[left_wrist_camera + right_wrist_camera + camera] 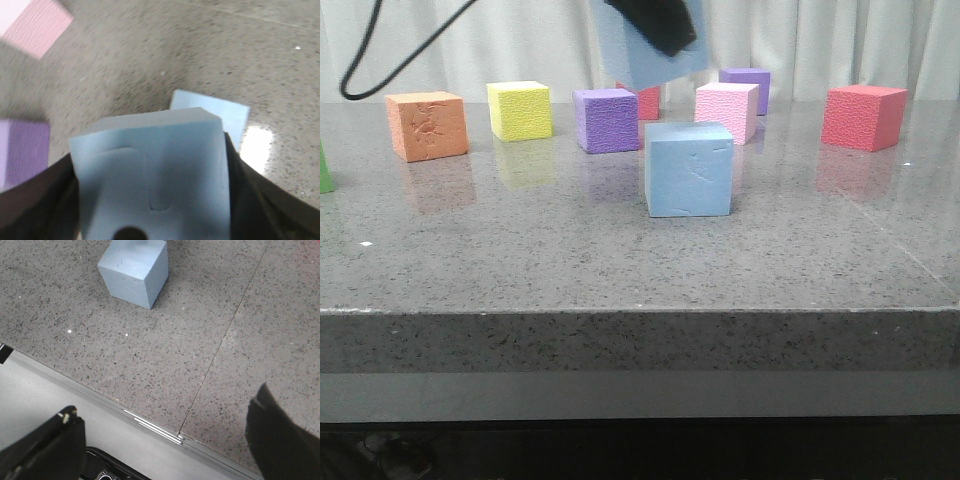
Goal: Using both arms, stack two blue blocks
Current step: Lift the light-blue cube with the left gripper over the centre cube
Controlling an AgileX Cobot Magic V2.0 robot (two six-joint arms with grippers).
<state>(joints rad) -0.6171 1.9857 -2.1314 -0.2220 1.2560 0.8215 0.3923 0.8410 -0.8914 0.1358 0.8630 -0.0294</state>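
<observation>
One blue block [688, 168] stands on the grey table near the middle; it also shows in the left wrist view [220, 112] and the right wrist view [134, 270]. The second blue block [645, 55] hangs tilted in the air above and slightly left of it, with my left gripper [660, 25] shut on it. In the left wrist view this held block [150, 150] fills the space inside the left gripper [152, 172], and the resting block shows just past its far edge. My right gripper [165, 440] is open and empty over the table's front edge, short of the resting block.
Behind the blocks stand an orange cube [426, 125], a yellow cube [520, 110], a purple cube [606, 120], a pink cube [727, 110], a red cube [863, 116] and a farther purple cube [745, 85]. A black cable [380, 60] loops at the upper left.
</observation>
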